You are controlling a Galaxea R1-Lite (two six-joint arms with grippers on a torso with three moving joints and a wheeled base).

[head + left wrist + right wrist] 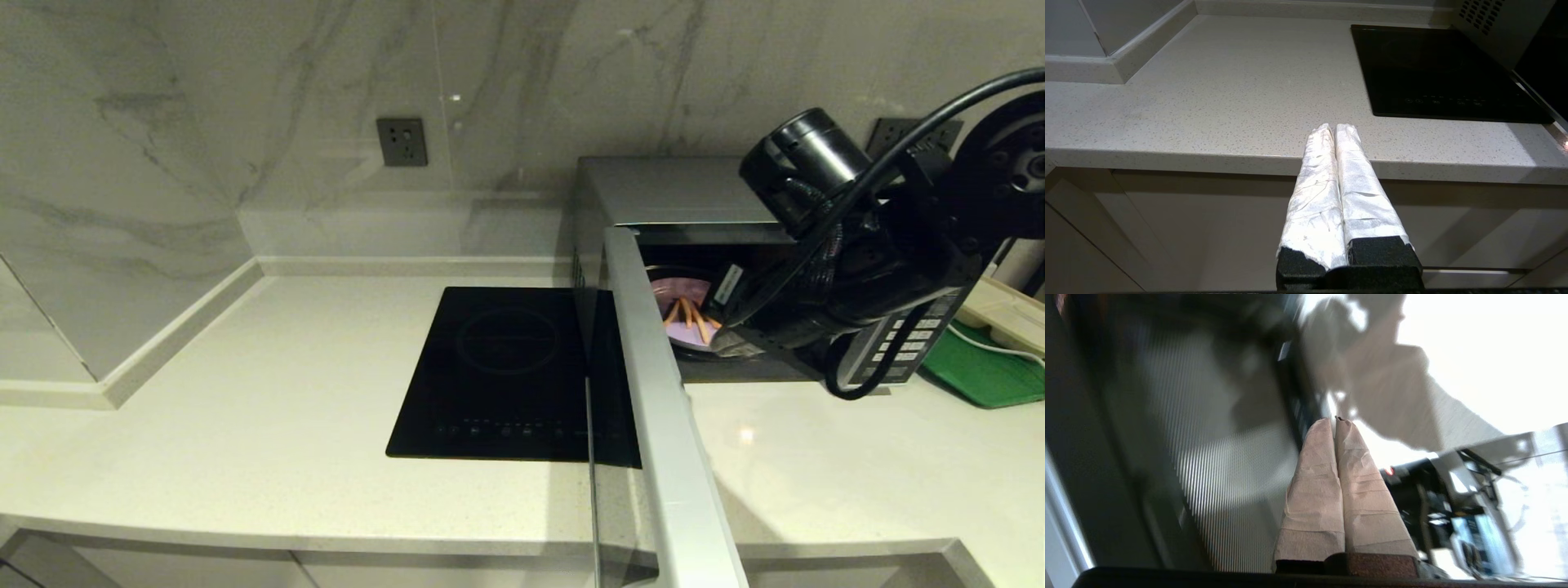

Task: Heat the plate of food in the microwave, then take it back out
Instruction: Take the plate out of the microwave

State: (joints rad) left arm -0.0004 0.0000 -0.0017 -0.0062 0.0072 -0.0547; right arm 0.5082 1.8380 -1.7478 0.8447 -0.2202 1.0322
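A pale speckled countertop (pixel 245 392) runs under a marbled wall across the head view, with a black induction cooktop (pixel 506 371) at centre. To its right stands the microwave (pixel 653 192), its door (pixel 665 408) swung open toward the camera, seen edge-on as a silver strip running to the bottom of the frame. Inside the cavity, right of centre, sits the plate of food (pixel 682 314), pale lilac with a few orange sticks lying on it. The right gripper (pixel 727 339) is at the mouth of the cavity just beside the plate's near rim; whether it touches the rim cannot be told. A green tray (pixel 984 367) lies at the right edge, with a white cord and a beige tray across the part that shows.

In the left wrist view, the left gripper (pixel 1336 126) hovers at the counter's front edge in the lower centre, fingers pressed together on nothing, parked well apart from the cooktop at upper right.

In the right wrist view, the right gripper's taped fingers (pixel 1310 498) are closed against each other at lower centre with nothing between them; the door's striped mesh fills the left, and the plate is not visible.

My judgement is that the risks are these: with clenched fingers the arm could nudge the plate deeper or tip its rim, scattering the sticks, and the forearm could knock the open door.
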